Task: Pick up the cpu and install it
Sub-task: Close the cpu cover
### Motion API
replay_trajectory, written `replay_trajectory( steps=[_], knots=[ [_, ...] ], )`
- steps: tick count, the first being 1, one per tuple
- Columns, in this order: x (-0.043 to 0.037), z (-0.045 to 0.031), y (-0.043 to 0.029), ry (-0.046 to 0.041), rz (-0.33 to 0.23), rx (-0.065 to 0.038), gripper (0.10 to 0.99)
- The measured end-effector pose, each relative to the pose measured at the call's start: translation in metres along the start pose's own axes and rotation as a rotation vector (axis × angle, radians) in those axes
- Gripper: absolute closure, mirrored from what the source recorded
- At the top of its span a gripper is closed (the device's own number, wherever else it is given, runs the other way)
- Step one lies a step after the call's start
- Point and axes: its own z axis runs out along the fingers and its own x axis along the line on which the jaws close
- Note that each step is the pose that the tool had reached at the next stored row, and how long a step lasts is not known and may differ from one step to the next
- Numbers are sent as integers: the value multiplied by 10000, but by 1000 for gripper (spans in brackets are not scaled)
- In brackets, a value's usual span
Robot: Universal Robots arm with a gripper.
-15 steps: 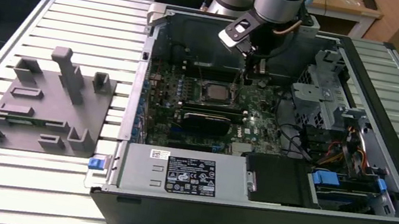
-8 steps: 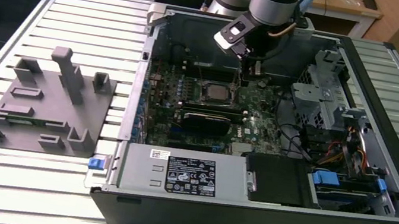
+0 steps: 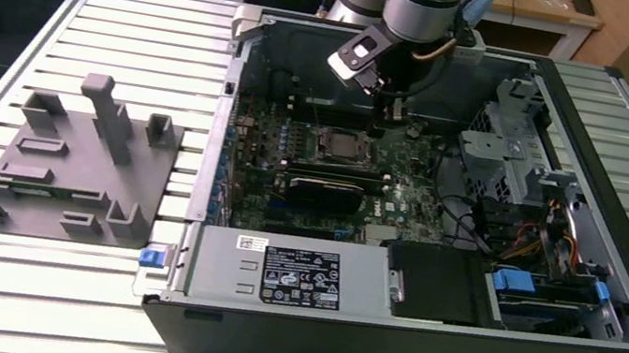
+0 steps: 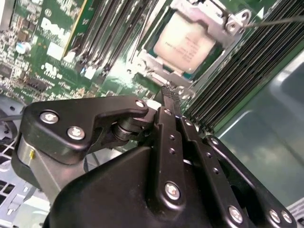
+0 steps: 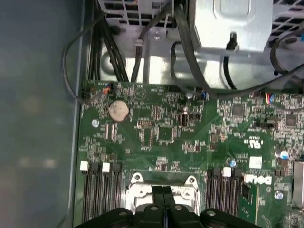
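The cpu (image 4: 187, 45), a pale silvery square chip, lies in the socket on the green motherboard (image 5: 166, 133), with the metal socket frame (image 4: 223, 21) around its top. In the second wrist view my gripper (image 4: 168, 92) is shut, its black fingers pressed together with nothing between them. The fingertips sit just beside the socket's edge. The first wrist view has the shut gripper (image 5: 164, 190) over the socket frame (image 5: 137, 187). In the exterior view the gripper (image 3: 390, 117) hangs inside the open computer case, just behind the socket (image 3: 342, 147).
Case walls (image 3: 221, 124) enclose the board. A grey box with a white label (image 3: 287, 272) fills the front; drive cages and cables (image 3: 538, 202) crowd the exterior view's right. A grey fixture (image 3: 76, 167) stands outside on the slatted table. Memory slots (image 5: 102, 194) flank the socket.
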Motion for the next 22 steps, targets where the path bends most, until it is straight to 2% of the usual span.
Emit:
replay_trajectory(
  steps=[8, 17, 22],
  knots=[
    [10, 28, -254, -1, 0, 1, 980],
    [20, 46, -477, 1, 0, 0, 980],
    [24, 76, -570, 0, -1, 0, 980]
  ],
)
